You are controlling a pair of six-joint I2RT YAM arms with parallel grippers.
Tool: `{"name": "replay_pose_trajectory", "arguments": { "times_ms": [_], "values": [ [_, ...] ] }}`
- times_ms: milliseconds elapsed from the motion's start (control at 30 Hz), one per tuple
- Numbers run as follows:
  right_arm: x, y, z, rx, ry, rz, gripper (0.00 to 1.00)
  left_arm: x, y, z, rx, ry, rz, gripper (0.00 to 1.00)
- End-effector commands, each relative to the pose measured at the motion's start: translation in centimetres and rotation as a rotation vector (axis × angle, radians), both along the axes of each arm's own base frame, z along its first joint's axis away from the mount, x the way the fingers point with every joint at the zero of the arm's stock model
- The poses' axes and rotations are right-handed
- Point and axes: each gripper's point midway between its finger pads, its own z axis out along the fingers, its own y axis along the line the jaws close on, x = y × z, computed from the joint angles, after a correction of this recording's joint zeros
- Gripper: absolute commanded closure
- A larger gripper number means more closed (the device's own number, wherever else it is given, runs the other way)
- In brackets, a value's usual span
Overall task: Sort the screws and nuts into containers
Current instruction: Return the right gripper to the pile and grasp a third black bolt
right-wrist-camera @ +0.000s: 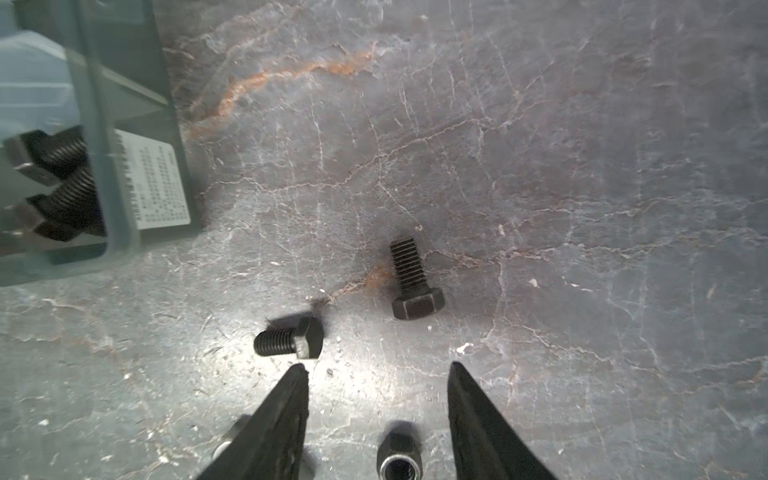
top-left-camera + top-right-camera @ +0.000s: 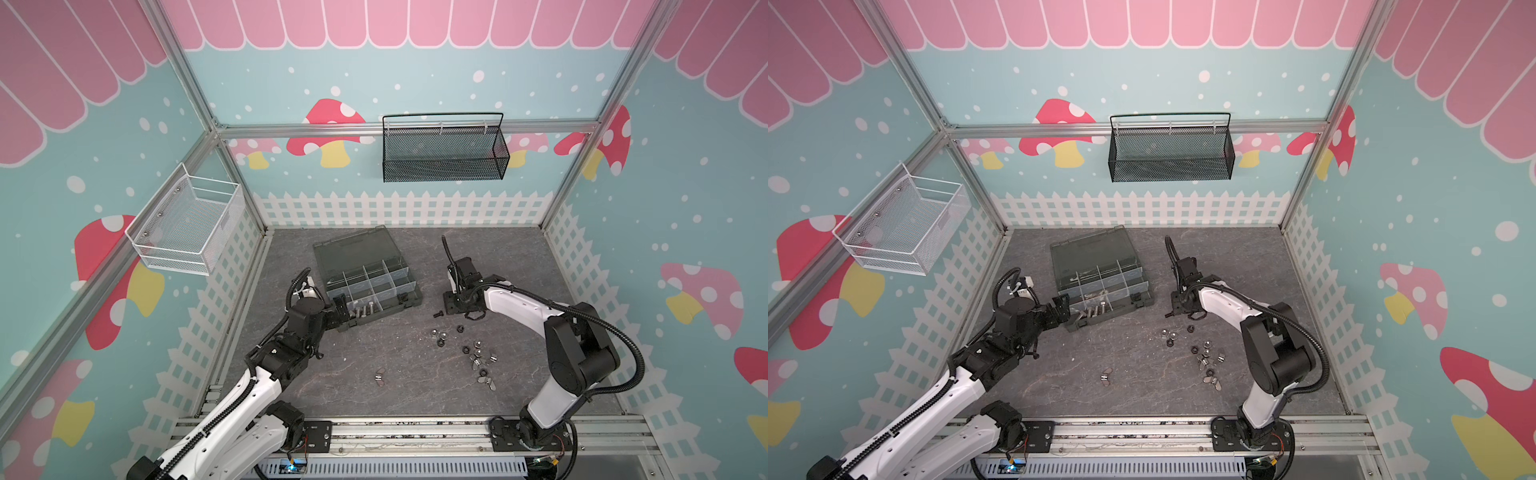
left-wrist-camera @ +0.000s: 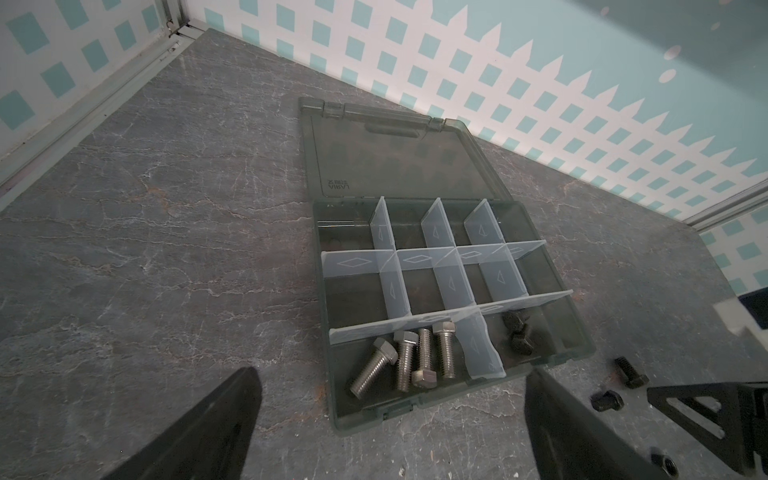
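- Grey marbled tabletop [image 2: 340, 374] under mushroom-print walls. Two baskets hang on them: one white wire basket [image 2: 187, 224] and one black mesh basket [image 2: 444, 151].
- One organizer box [image 2: 353, 249] sits left of centre with its lid laid flat behind it. I count ten compartments [image 3: 357, 295]: two rows of four and a near row of two.
- Four silver screws [image 3: 446, 353] lie flat in the near-row compartment by the left gripper [image 3: 392, 376]. Their long axes run roughly parallel, from front wall to divider. Three heads face the divider and one faces the front wall.
- Two boxed black screws [image 3: 517, 336] are piled in the neighbouring near-row compartment.
- Two loose black screws [image 1: 415, 280] lie on the table just off the box's right corner. One points its thread away from the right gripper [image 1: 378, 367], head nearer the fingertips. The other lies across that line, thread toward the box.
- The nuts [image 2: 478, 354] are scattered right of centre. I make it about ten, though they are too small to be sure. One wing nut [image 2: 379, 379] lies apart toward the middle.
- The left gripper hovers at the box's near-left corner, fingers spread wide and empty.
- The right gripper is low over the table, fingers parted, with nothing between the tips. One tip is just beside the crosswise screw's head. One black nut [image 1: 400, 457] sits between the fingers.
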Motion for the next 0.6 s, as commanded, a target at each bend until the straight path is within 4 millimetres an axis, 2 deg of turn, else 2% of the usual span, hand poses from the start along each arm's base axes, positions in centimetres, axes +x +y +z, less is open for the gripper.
{"name": "replay_pose_trajectory", "arguments": {
  "times_ms": [0,233,567],
  "values": [
    [1.4,-0.3,-0.1,-0.01,-0.005,-0.001,0.44,0.2,0.2,0.9,-0.019,-0.014,0.018,0.01],
    [2.3,-0.9,-2.1,-0.037,0.032,-0.009,0.45,0.2,0.3,0.9,-0.013,-0.011,0.02,0.01],
    [2.1,-0.9,-3.8,-0.037,0.071,0.0,0.53,0.2,0.4,0.7,-0.011,-0.007,0.024,0.01]
  ]
}}
